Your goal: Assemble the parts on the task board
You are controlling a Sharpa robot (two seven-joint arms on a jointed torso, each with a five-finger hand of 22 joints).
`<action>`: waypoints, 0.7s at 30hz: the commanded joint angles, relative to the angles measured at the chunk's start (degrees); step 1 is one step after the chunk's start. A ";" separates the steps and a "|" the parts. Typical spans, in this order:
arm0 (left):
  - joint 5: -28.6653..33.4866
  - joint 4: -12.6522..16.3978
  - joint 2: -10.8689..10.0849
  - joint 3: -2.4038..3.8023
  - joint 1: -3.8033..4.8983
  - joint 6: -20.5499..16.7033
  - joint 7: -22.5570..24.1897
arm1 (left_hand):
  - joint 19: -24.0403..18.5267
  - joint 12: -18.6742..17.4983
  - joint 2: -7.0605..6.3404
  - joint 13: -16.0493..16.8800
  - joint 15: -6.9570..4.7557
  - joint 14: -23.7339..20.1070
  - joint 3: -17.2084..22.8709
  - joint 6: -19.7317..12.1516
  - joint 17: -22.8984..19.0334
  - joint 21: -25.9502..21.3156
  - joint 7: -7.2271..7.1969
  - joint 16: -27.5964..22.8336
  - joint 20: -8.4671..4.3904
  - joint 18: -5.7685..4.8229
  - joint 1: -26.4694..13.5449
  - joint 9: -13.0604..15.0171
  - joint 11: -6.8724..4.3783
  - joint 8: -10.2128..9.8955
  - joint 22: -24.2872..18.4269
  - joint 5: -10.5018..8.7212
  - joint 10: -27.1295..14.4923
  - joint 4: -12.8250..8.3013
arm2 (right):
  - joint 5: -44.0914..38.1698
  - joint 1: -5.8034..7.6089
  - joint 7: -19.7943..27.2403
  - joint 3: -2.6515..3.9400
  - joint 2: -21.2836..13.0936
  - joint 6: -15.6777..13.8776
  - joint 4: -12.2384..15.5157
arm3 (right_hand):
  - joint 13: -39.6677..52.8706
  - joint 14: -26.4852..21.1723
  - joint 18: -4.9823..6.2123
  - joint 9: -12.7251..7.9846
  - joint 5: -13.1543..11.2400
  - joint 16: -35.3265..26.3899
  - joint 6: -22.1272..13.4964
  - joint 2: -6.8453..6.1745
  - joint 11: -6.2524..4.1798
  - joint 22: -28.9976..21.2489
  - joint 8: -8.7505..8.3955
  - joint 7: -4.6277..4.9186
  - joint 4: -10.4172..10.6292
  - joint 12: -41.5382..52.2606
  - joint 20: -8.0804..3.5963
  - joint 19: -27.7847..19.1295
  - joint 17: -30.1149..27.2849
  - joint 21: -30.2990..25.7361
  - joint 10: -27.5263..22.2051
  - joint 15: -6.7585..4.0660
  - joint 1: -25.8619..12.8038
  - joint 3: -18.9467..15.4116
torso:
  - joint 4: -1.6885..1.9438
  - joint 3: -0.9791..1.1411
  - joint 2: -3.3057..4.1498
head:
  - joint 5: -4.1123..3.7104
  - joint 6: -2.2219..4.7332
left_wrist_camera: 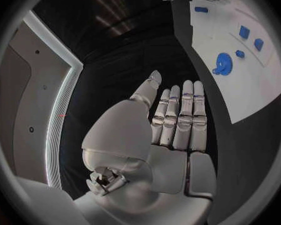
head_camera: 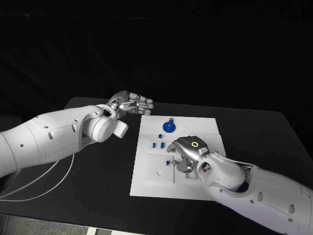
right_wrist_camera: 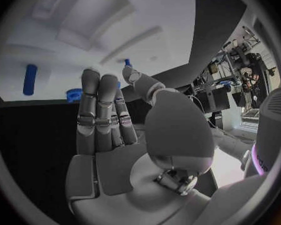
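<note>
The white task board [head_camera: 151, 186] lies in the middle of the black table. On its far part sits a round blue part [head_camera: 169, 127] [left_wrist_camera: 223, 64], with two small blue pieces [head_camera: 158, 144] nearer the board's left edge. My right hand [head_camera: 188, 151] [right_wrist_camera: 106, 120] hovers over the board's middle, fingers bent and side by side, holding nothing. Beyond its fingertips I see a blue peg [right_wrist_camera: 30, 79] and another small blue piece [right_wrist_camera: 127, 62] close to the thumb tip. My left hand [head_camera: 130, 104] [left_wrist_camera: 175, 120] is raised off the board's far left corner, fingers straight, empty.
Black table [head_camera: 93, 171] surrounds the board, with bare room to its left and right. A white cable [head_camera: 51, 181] hangs from the left arm over the table's left side.
</note>
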 commanded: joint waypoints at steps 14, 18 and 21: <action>0.00 0.10 -0.24 0.02 0.04 0.56 0.95 | 0.49 -0.05 0.03 -0.02 -0.07 -0.26 -0.33 -0.37 0.03 -0.03 -0.07 -0.15 0.12 -0.01 0.55 -0.04 0.00 -0.09 -0.25 -0.25 -0.30 0.03 | 3.71 1.99 -1.66 7.71 -7.40 8.78 0.85 | 0.06 0.97 -0.76 -0.03 -1.14 0.83 -0.75 -0.31 -0.52 0.13 -0.23 0.04 2.46 -0.09 -0.37 2.42 0.22 2.03 1.87 -0.07 -1.25 -2.46 | -0.49 0.02 -0.11 | -1.32 1.26; 0.13 0.22 -0.19 0.02 0.04 0.67 0.89 | 0.49 -0.05 0.03 -0.02 -0.07 -0.26 -0.33 -0.37 0.03 -0.03 -0.07 -0.15 0.12 -0.01 0.55 -0.04 0.00 -0.09 -0.25 -0.25 -0.30 0.03 | 5.50 2.09 -0.57 8.18 -7.70 9.22 -1.00 | 0.10 1.05 -0.59 -0.05 -1.40 1.01 -1.09 0.14 -0.33 -0.33 -0.26 -0.19 3.18 -0.02 -0.06 2.42 0.25 2.48 0.80 0.20 -1.20 -5.66 | -0.43 -0.08 -0.10 | -1.46 1.36; 0.24 0.38 -0.09 0.01 0.03 0.82 0.77 | 0.51 -0.06 0.05 -0.03 -0.08 -0.24 -0.30 -0.46 0.02 0.00 -0.05 -0.17 0.09 -0.05 0.50 -0.05 0.01 -0.12 -0.34 -0.23 -0.32 0.02 | 7.70 2.12 -0.02 8.31 -7.41 10.07 -2.44 | 0.11 1.12 -0.46 -0.02 -1.27 1.19 -1.01 0.77 -0.48 -0.75 -0.22 -0.03 4.21 -0.02 -0.19 2.54 0.29 2.86 1.22 0.01 -1.48 -8.95 | -0.39 -0.03 -0.08 | -1.52 1.36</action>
